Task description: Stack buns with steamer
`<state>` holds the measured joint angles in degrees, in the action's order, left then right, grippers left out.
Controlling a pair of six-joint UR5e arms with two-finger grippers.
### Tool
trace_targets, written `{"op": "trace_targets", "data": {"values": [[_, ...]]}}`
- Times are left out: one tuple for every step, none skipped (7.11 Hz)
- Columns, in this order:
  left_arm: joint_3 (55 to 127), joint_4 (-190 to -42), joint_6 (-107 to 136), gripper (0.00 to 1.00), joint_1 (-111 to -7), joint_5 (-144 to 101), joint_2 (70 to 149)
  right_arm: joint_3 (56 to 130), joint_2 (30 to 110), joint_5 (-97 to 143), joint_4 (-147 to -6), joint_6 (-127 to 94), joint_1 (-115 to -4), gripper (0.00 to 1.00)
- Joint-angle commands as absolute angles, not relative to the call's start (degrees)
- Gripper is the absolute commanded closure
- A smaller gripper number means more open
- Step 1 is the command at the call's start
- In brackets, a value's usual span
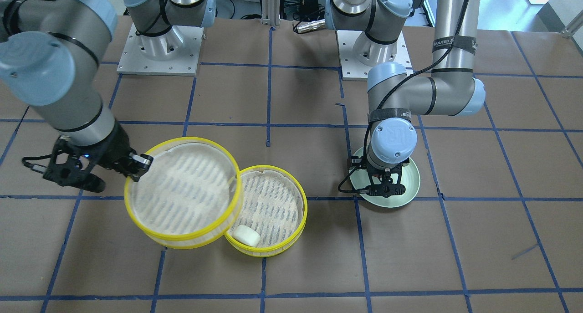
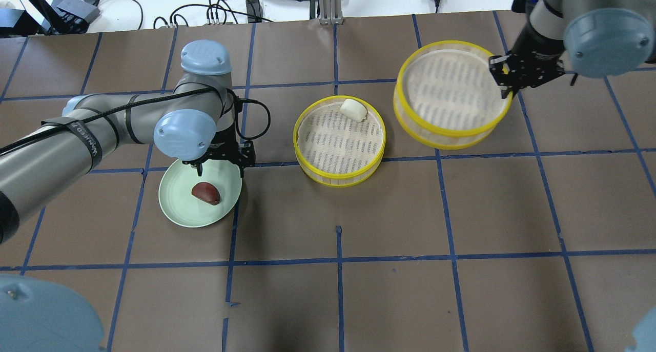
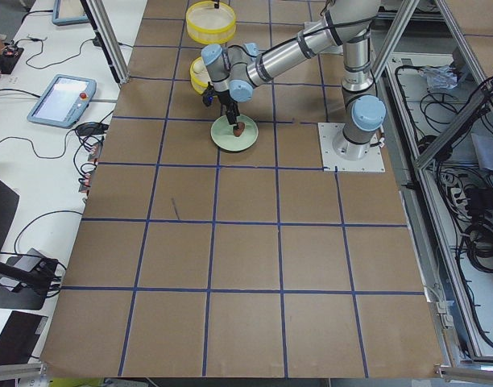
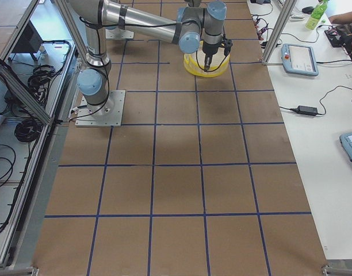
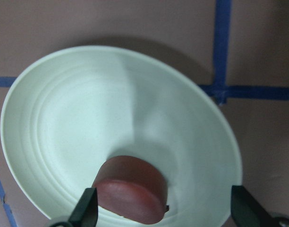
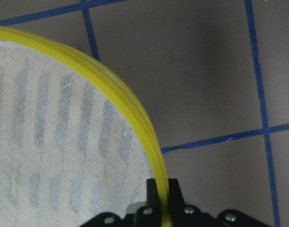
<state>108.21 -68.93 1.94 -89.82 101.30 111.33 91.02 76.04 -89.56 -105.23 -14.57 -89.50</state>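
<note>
A reddish-brown bun (image 2: 206,193) lies on a pale green plate (image 2: 177,206). My left gripper (image 5: 165,210) is open right above it, with a finger on each side of the bun (image 5: 132,189). A white bun (image 2: 353,109) sits at the far edge of a yellow-rimmed steamer tray (image 2: 338,180) in the middle of the table. My right gripper (image 2: 507,85) is shut on the rim of a second yellow steamer tier (image 2: 441,132). It holds the tier tilted, beside the first tray and to its right. In the front view the held tier (image 1: 182,236) overlaps the tray (image 1: 268,251).
Brown table covering with a blue tape grid. Both arm bases (image 1: 159,48) stand at the robot's side of the table. Cables and tablets lie past the far table edge (image 2: 230,14). The held tier shows only mesh inside.
</note>
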Motion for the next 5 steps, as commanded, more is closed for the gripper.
{"op": "trace_targets", "data": {"values": [[109.60,-67.08,0.97,0.27,-88.95,100.90,111.44,89.92,73.84,-87.54,-105.73,-27.55,-97.18,0.97],[109.25,-66.45,0.62,0.62,-88.86,100.90,111.45,89.65,72.00,-88.15,-106.17,-29.16,-99.47,0.97],[109.16,-66.36,0.62,0.80,-88.86,100.90,111.36,89.47,70.33,-88.15,-107.13,-30.40,-100.36,0.97],[108.99,-66.27,0.53,0.85,-88.77,100.90,110.92,89.56,69.01,-88.50,-107.83,-31.28,-101.42,0.97],[107.68,-66.18,0.18,0.85,-87.73,100.20,110.31,89.65,67.78,-91.03,-108.28,-31.29,-102.12,0.96]]}}
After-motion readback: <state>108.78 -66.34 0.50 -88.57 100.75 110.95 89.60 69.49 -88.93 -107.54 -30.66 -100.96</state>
